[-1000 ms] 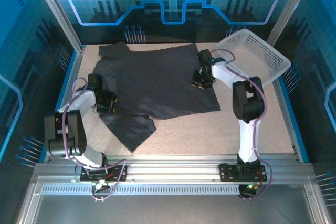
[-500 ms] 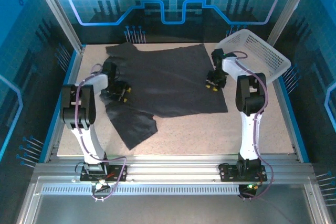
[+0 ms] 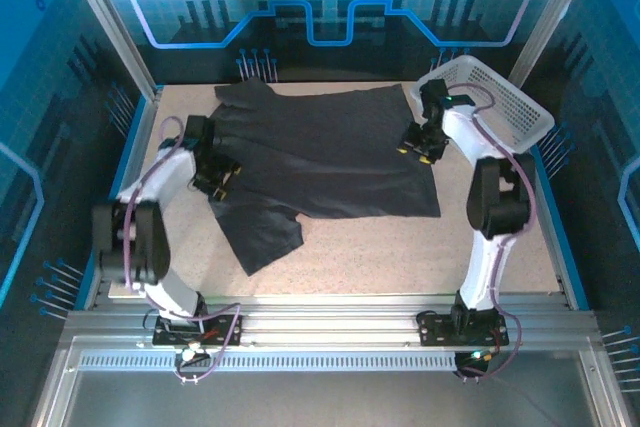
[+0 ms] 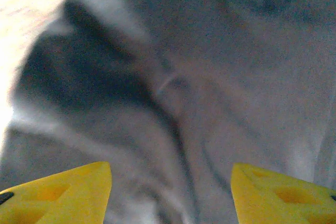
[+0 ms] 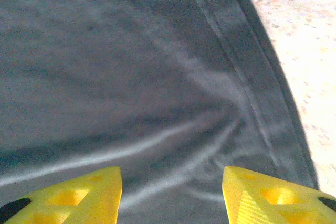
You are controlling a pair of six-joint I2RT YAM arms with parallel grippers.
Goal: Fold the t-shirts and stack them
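Dark charcoal t-shirt [image 3: 330, 152], plain, spread nearly flat, lightly wrinkled, one sleeve trailing near-left, far-centre of table [image 3: 400, 257]

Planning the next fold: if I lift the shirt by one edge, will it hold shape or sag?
Probably sags: the shirt lies flat with soft creases fanning across it, so it looks limp. Likely light, being thin cloth with a narrow stitched hem. The loose sleeve may trail and drag on the table.
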